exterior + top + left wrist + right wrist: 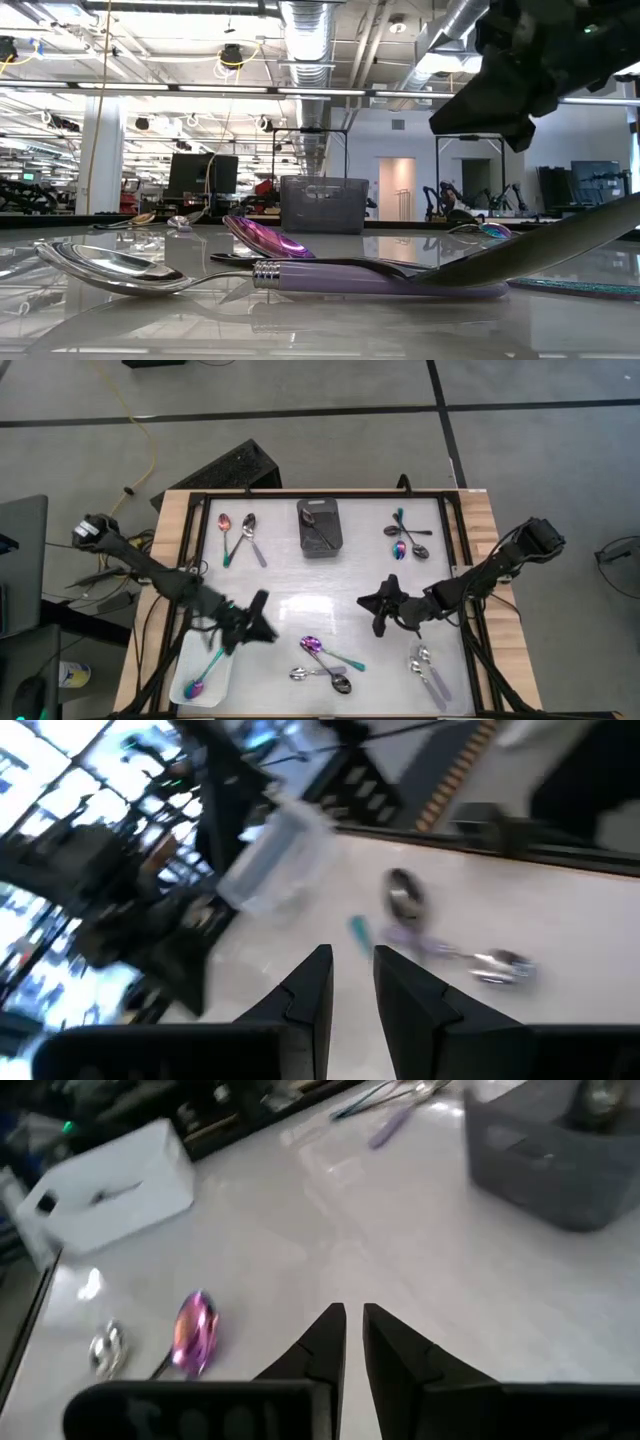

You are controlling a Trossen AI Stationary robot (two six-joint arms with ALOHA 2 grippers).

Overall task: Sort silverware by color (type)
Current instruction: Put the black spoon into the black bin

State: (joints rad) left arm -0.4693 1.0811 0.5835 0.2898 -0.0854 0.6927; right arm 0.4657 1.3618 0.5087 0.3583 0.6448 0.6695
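Spoons lie on the white table in groups: three at far left (237, 536), rainbow and dark ones at far right (405, 540), a rainbow, silver and dark cluster at near centre (325, 663), and silver ones at near right (428, 670). One rainbow spoon (203, 672) lies in the white tray (222, 682). A dark spoon (322, 530) rests in the black bin (305, 538). My left gripper (268, 616) (353, 955) hovers beside the tray with a narrow gap and holds nothing. My right gripper (366, 604) (355, 1312) is slightly open and empty right of centre, with a rainbow spoon bowl (193, 1332) on the table near it.
A black frame (190, 535) borders the table top, with the wooden edge (480, 510) outside it. Bare white surface lies between the two grippers, mid-table (315, 600). In the low view the near cluster (270, 262) fills the foreground, and the bin (322, 205) stands behind it.
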